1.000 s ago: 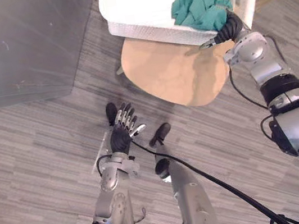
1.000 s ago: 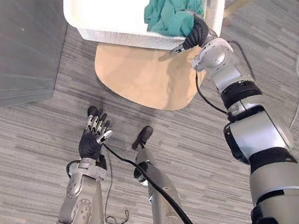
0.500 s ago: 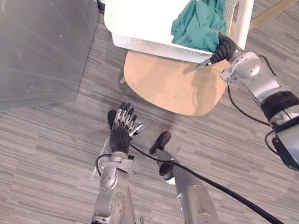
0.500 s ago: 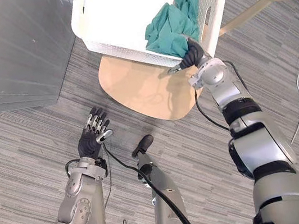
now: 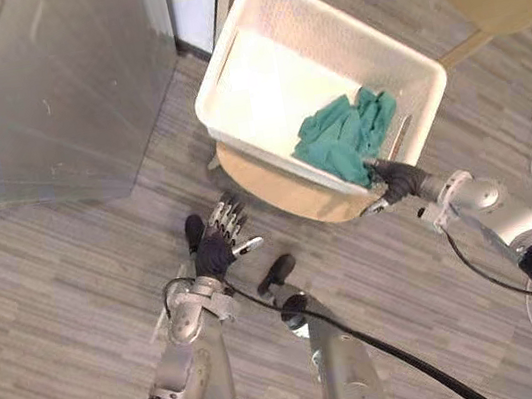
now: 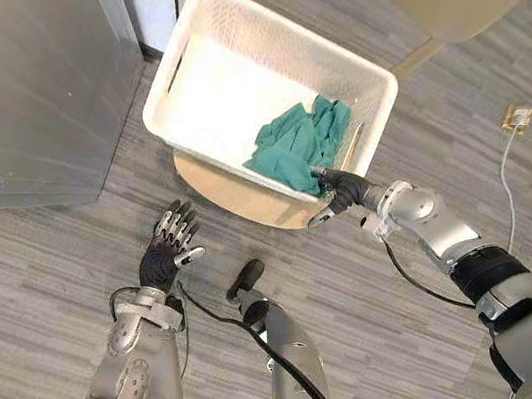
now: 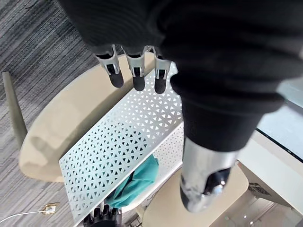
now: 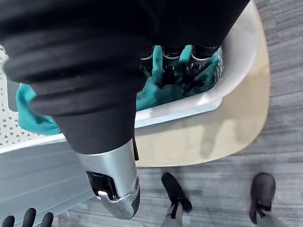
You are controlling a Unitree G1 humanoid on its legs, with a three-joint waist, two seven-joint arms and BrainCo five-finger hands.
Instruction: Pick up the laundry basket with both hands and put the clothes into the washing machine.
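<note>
Left eye view: the white laundry basket (image 5: 364, 52) is seen resting on a beige round seat (image 5: 281, 195), with the teal clothes (image 5: 336, 133) bunched in its near right corner. The rim at that corner is straddled by the open right hand (image 5: 400, 180), fingers hooked over it into the cloth, thumb outside. The left hand (image 5: 215, 250) is held spread over the striped floor (image 5: 48, 295), apart from the basket, near a grey metal panel (image 5: 47, 92).

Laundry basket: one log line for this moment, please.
laundry basket: on beige seat, teal clothes inside | right hand: open, at near rim | left hand: open, off basket
</note>
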